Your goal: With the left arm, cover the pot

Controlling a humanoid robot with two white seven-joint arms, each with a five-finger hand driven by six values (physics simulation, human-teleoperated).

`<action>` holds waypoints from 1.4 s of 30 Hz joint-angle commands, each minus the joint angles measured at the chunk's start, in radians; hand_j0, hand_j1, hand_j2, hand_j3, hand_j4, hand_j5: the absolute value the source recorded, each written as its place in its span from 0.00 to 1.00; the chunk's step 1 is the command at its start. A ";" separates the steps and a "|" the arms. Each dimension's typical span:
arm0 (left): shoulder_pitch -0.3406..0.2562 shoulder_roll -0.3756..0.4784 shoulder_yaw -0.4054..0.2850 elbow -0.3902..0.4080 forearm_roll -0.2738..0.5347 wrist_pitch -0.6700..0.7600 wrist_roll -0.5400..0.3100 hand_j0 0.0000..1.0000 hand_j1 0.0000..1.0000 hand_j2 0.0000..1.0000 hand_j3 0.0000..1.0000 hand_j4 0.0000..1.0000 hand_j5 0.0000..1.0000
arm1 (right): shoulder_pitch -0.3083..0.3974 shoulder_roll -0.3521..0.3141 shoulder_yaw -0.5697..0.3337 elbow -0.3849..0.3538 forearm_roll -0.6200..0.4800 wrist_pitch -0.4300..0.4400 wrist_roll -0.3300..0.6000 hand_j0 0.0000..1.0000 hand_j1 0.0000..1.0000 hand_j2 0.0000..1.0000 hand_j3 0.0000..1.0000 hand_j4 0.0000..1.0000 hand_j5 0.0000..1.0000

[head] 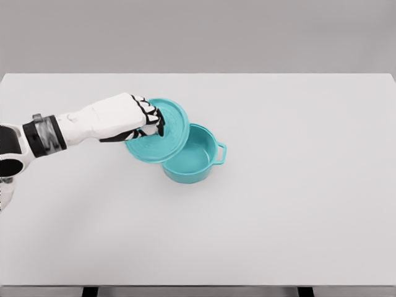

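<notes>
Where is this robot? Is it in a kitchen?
Probably not a real kitchen: it looks like a simulated test bench. There is just a plain white table, a bare grey wall, and one teal pot with its lid.

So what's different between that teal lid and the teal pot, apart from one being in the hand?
The lid is a flat disc with ringed ridges; the pot is a deep, open bowl with a side handle. The lid is tilted and held by the left hand, overlapping the pot's left rim; the pot sits upright on the white table, not yet fully covered. Both are the same teal colour and similar in width.
</notes>
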 commanded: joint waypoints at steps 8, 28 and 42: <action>-0.006 -0.073 -0.031 0.005 -0.026 0.003 -0.002 0.48 0.48 0.48 0.48 0.48 0.48 | 0.000 0.000 0.000 -0.001 0.000 0.000 0.000 1.00 1.00 1.00 1.00 1.00 1.00; -0.061 -0.163 -0.101 0.083 -0.084 0.003 -0.002 0.50 0.50 0.50 0.50 0.50 0.50 | 0.000 0.000 0.000 0.001 0.000 0.000 0.000 1.00 1.00 1.00 1.00 1.00 1.00; -0.061 -0.159 -0.097 0.116 -0.082 0.003 -0.002 0.54 0.54 0.54 0.54 0.54 0.54 | 0.000 0.000 0.000 0.001 0.000 0.000 0.000 1.00 1.00 1.00 1.00 1.00 1.00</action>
